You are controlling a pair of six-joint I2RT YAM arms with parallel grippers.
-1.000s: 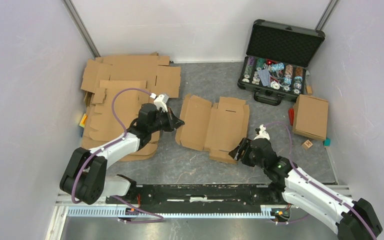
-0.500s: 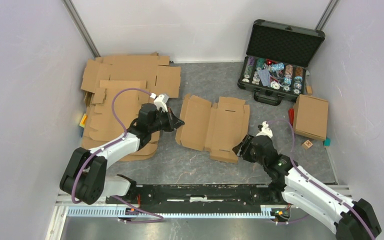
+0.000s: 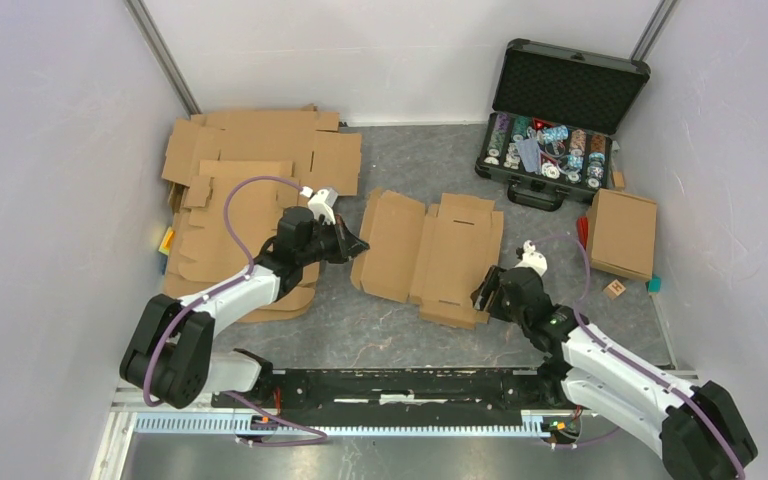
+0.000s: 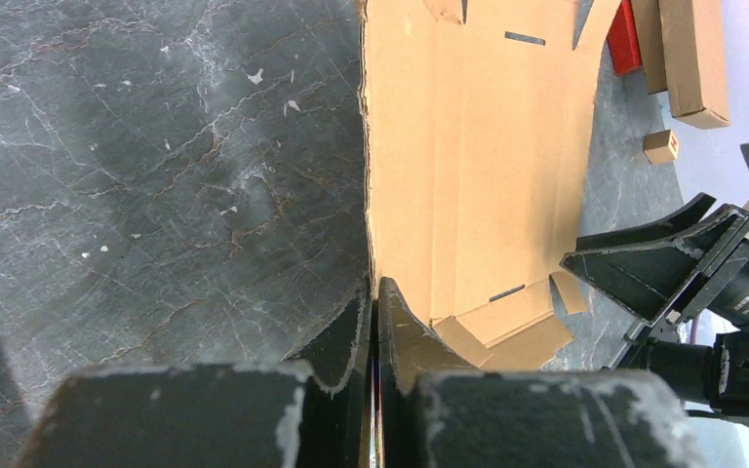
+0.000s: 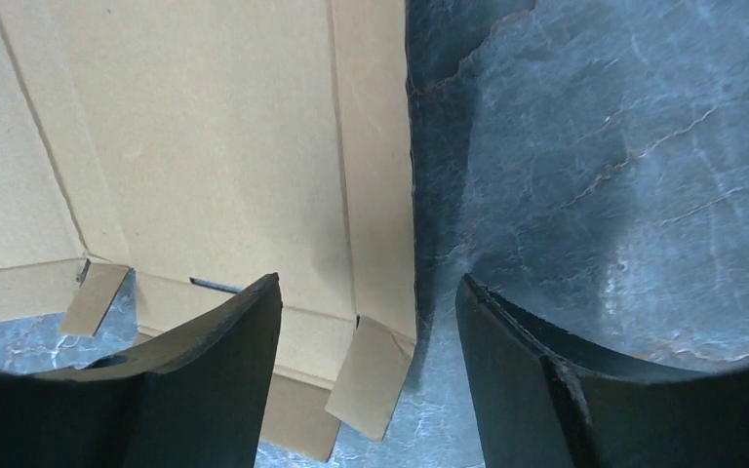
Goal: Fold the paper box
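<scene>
The paper box [image 3: 428, 255] lies unfolded and mostly flat on the grey table between my arms. My left gripper [image 3: 358, 243] is shut on its left edge; in the left wrist view the cardboard edge [image 4: 366, 166] runs straight into the closed jaws of that gripper [image 4: 373, 292]. My right gripper [image 3: 482, 293] is open at the box's near right corner. In the right wrist view the gripper [image 5: 369, 288] straddles the box's right side flap [image 5: 380, 195], and a small corner tab [image 5: 371, 375] hangs between the fingers without being held.
A stack of flat cardboard blanks [image 3: 250, 170] lies at the left. An open case of poker chips [image 3: 555, 130] stands at the back right. A folded box [image 3: 621, 233], a small wooden cube [image 3: 615, 289] and a teal block [image 3: 654, 284] sit by the right wall.
My right gripper has moved a little right and away from me along the box's near right corner, and that edge has shifted slightly. The left arm has not moved.
</scene>
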